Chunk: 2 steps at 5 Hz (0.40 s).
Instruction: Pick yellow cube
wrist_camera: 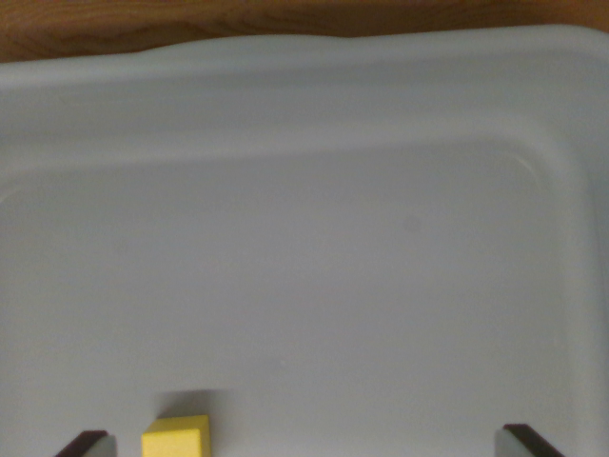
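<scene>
The wrist view is looking down into a pale grey-white plastic tub [304, 105], whose flat floor is filling most of the picture. The tub's rounded rim is running across the top and curving down along the wrist view's right, and a step in its wall is showing as a soft line just inside the rim. Beyond the rim, a strip of brown wooden counter [190, 17] is showing along the top edge.

The yellow cube [176, 437] is sitting on the tub floor at the very bottom of the picture, left of centre, with its lower part cut off by the frame. A faint shadow is lying on the floor just behind it.

The two dark fingers are poking in at the bottom edge: one fingertip [84, 443] at the wrist view's left, just beside the cube, and the other [531, 441] far over at the wrist view's right. They are standing wide apart, with nothing held between them; the midpoint of the gripper [306, 444] is falling on bare tub floor, well to the right of the cube. The cube is lying between the fingers but close to the left one, and whether it is touching that finger cannot be told.
</scene>
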### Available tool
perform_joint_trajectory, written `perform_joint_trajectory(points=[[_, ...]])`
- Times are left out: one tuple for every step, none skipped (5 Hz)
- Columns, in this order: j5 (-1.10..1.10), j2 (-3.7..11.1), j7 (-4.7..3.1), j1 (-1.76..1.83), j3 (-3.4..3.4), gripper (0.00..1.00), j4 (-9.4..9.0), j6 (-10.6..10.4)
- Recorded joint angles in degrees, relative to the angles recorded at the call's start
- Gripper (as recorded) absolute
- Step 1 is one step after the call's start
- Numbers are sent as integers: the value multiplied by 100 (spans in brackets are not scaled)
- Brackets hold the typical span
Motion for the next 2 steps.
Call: perform_joint_trajectory(points=[[9, 38, 21, 20, 19, 0, -147, -154], [9, 38, 21, 20, 19, 0, -147, -154]])
